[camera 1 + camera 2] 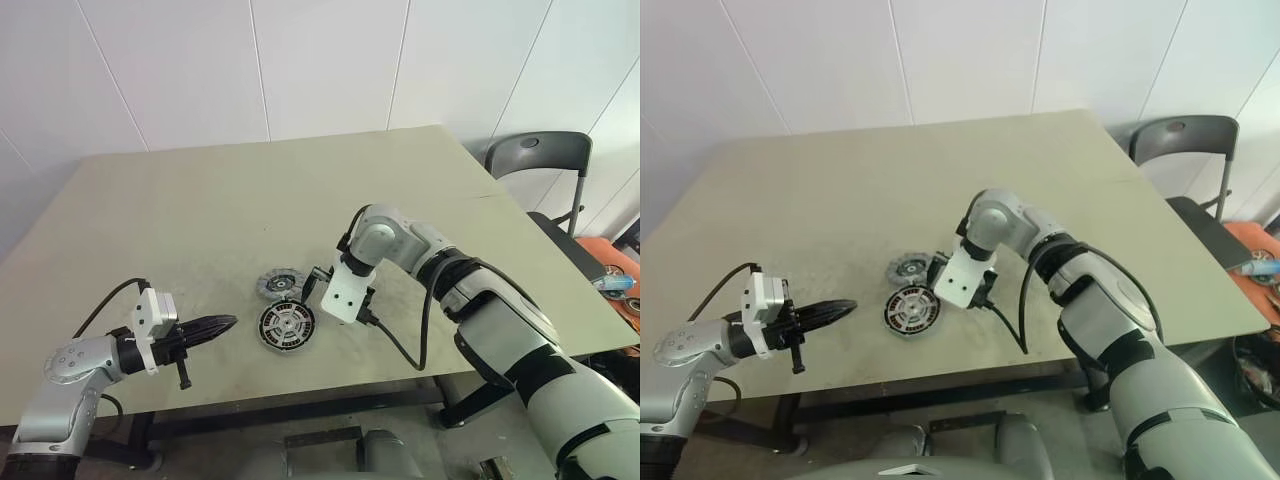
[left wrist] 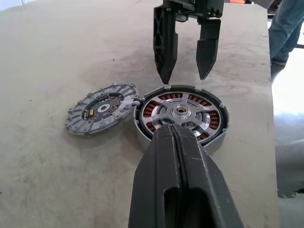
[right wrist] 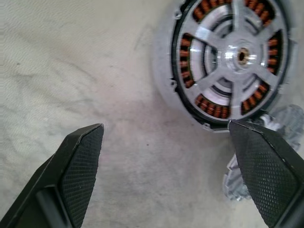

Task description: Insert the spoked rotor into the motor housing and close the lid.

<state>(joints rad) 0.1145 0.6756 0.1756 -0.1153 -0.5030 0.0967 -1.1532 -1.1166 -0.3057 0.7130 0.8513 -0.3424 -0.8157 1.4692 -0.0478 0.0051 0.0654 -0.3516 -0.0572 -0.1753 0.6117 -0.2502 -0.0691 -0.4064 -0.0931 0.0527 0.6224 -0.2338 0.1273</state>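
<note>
A: Where's the rotor?

B: Already sitting in the housing (image 2: 181,118). The spoked rotor (image 2: 183,113) lies flat inside it on the table (image 1: 200,200) — silvery spokes run out from the hub, and the copper windings show through the gaps between them.

A: And the lid?

B: The lid (image 2: 101,114) is flat on the table just beside the housing, on the side farther from the robot. Its rim touches or nearly touches the housing's rim; I can't tell which. It is not on the housing yet.

A: What are the hands doing?

B: The right gripper (image 2: 184,61) points steeply down over the far edge of the housing, its two black fingers spread wide with nothing between them. In its own wrist view one fingertip (image 3: 259,161) is over the spot where the housing and lid meet, the other over bare table.

A: The left one?

B: The left gripper (image 1: 215,325) is low over the table near the robot's left side, aimed roughly level toward the housing — fingers pressed together, holding nothing, well apart from the parts.
</note>
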